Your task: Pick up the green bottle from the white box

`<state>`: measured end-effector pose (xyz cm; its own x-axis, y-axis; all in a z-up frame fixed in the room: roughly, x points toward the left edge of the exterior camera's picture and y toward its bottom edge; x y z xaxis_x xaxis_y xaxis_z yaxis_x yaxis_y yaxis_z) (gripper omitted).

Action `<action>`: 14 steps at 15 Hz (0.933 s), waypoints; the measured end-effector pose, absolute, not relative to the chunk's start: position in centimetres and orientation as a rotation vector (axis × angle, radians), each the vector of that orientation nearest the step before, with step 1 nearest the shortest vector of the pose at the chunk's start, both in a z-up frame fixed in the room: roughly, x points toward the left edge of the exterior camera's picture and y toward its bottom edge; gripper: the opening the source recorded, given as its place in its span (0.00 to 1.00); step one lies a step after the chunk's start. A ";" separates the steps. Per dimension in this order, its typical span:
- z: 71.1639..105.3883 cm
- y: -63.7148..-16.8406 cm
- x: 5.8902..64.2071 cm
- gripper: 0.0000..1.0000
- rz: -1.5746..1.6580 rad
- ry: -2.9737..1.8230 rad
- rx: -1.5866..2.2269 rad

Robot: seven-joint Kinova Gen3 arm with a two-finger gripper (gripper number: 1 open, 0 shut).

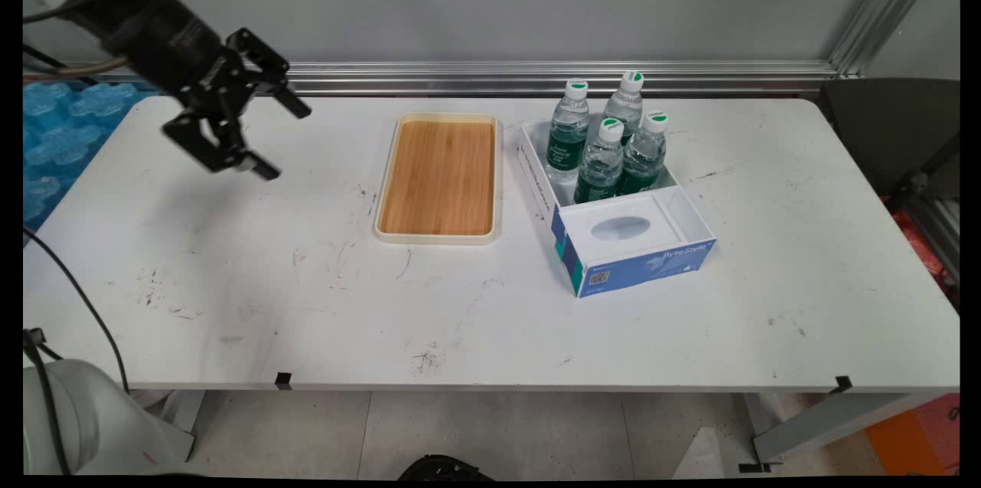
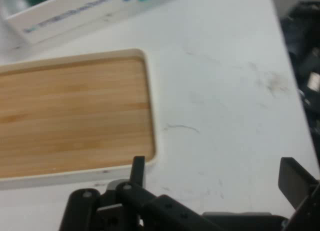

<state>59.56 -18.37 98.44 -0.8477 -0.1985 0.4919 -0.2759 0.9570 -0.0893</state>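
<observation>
risk is judged low but real: the black two-finger hand (image 1: pixel 264 134) is held in the air above the left part of the white desk (image 1: pixel 230 304), fingers spread apart and nothing gripped between them. it is nearest to the tray (image 1: pixel 439 178), though apart from it, to the tray's left. if the hand were lowered with the fingers this wide, the tray's raised pale rim could be struck or the tray pushed sideways toward the box (image 1: pixel 640 254) that lies just beside its right edge. the four bottles (image 1: pixel 605 147) are stood upright and packed close in the far compartment of the box, so a knock to one could tip the others. black cables hanging from the arm could also be dragged across the desk.

counted: one tray, wooden-floored and bare; one white and blue cardboard box with an oval opening in its near section; four clear bottles with green labels and white caps; one hand. in the hand view, the tray (image 2: pixel 75 116) is seen ahead and to the left of the fingers.
</observation>
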 end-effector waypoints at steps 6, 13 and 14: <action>96.8 -21.7 57.7 1.00 0.292 -2.512 0.636; 94.2 -26.5 53.9 1.00 0.358 -2.391 0.864; 93.9 -27.1 53.4 1.00 0.364 -2.381 0.877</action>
